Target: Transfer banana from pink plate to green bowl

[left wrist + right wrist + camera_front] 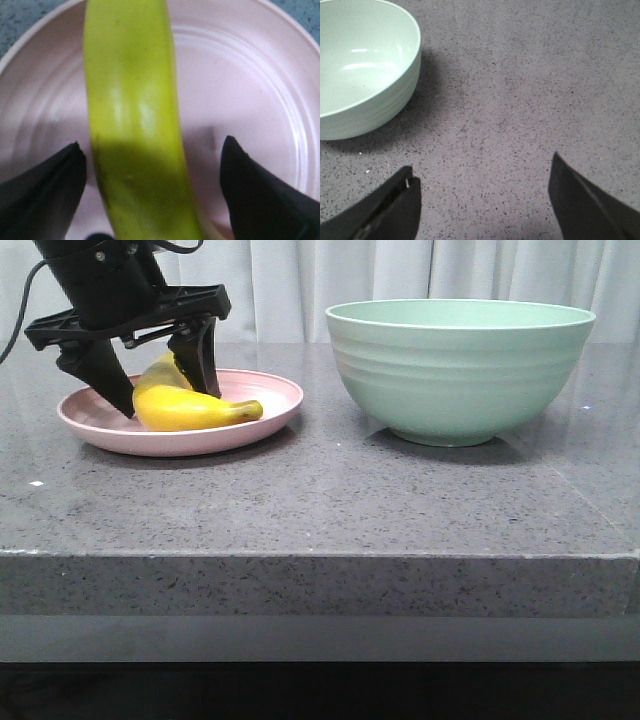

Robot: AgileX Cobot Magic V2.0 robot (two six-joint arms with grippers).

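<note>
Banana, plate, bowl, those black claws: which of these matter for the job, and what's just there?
Part of the job:
- banana, lying on the pink plate
- green bowl, nothing in it
- left gripper, open, its fingers on either side of the banana

Just there:
- grey speckled table
- white curtain behind
- right gripper, open over bare table

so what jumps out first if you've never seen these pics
The yellow banana on the pink plate at the table's left, with the left gripper open and straddling it. Next is the big green bowl on the right, empty as far as the right wrist view shows. The right gripper is open above bare grey table beside the bowl.
</note>
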